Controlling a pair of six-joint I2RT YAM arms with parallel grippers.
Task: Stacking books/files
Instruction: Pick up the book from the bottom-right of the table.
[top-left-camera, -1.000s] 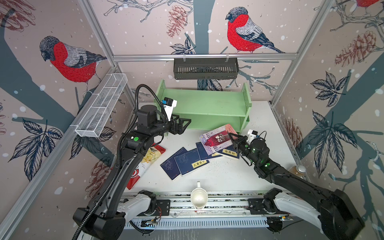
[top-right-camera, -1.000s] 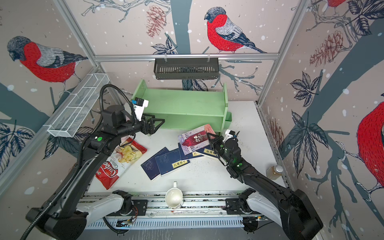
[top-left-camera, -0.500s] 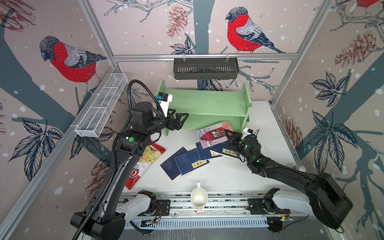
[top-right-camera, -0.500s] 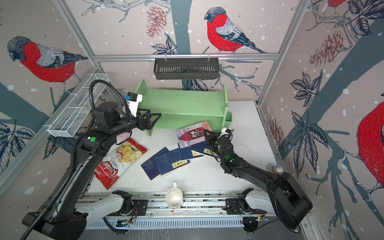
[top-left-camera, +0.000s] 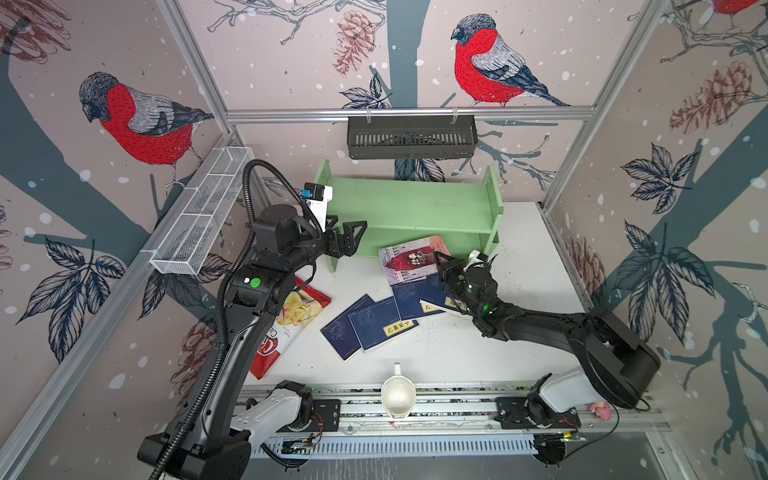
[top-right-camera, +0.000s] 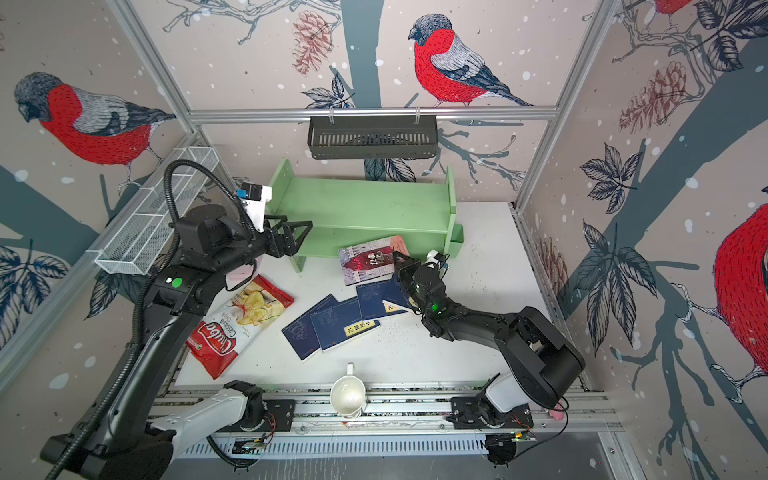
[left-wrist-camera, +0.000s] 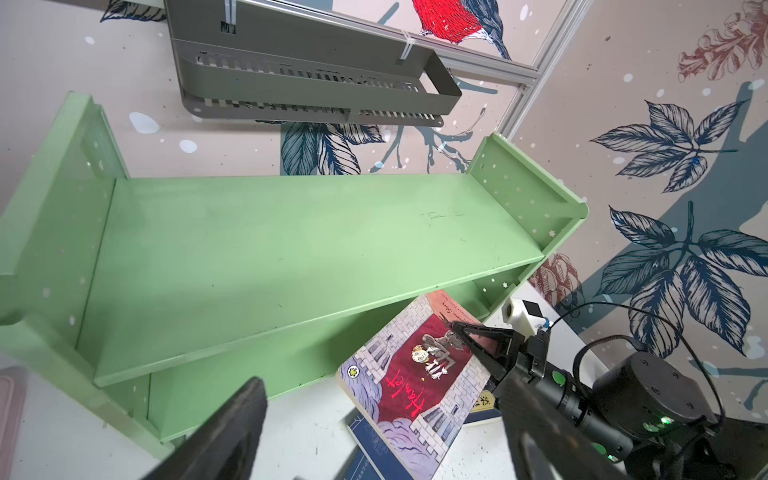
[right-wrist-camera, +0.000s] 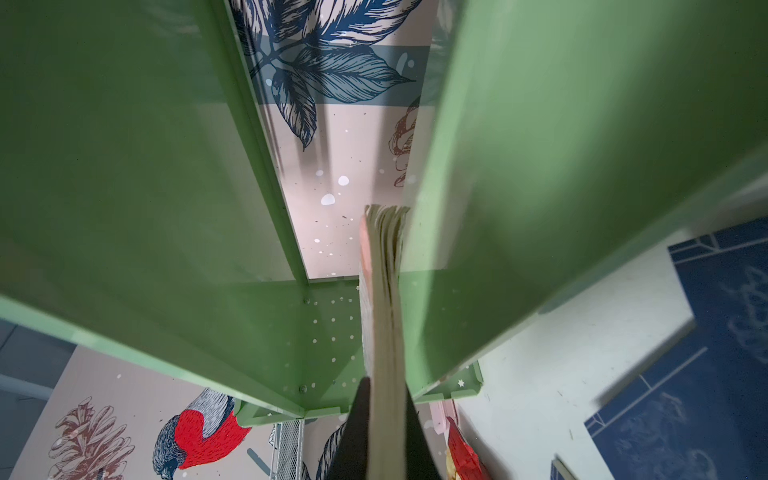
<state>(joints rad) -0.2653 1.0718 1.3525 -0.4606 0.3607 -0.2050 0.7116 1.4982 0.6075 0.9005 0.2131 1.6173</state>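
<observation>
My right gripper (top-left-camera: 440, 259) (top-right-camera: 399, 257) is shut on the pink-and-red illustrated book (top-left-camera: 409, 262) (top-right-camera: 368, 259) (left-wrist-camera: 415, 382) and holds it tilted above the table. The book's far corner reaches the front of the green shelf's (top-left-camera: 407, 208) (left-wrist-camera: 291, 249) lower level. In the right wrist view the book (right-wrist-camera: 384, 311) runs edge-on from the gripper (right-wrist-camera: 384, 382) between green boards. Several navy-blue books (top-left-camera: 374, 324) (top-right-camera: 332, 324) lie overlapping flat on the white table. My left gripper (top-left-camera: 353, 232) (top-right-camera: 299, 230) hovers open and empty by the shelf's left end.
A red crisp bag (top-left-camera: 291, 320) lies under the left arm. A white cup (top-left-camera: 398, 395) stands at the front edge. A black basket (top-left-camera: 411, 137) hangs on the back rail above the shelf. A wire basket (top-left-camera: 199, 216) sits on the left wall rail.
The right gripper has carried the pink-and-red book leftward and back toward the shelf. The left gripper has drifted slightly back and up, staying open.
</observation>
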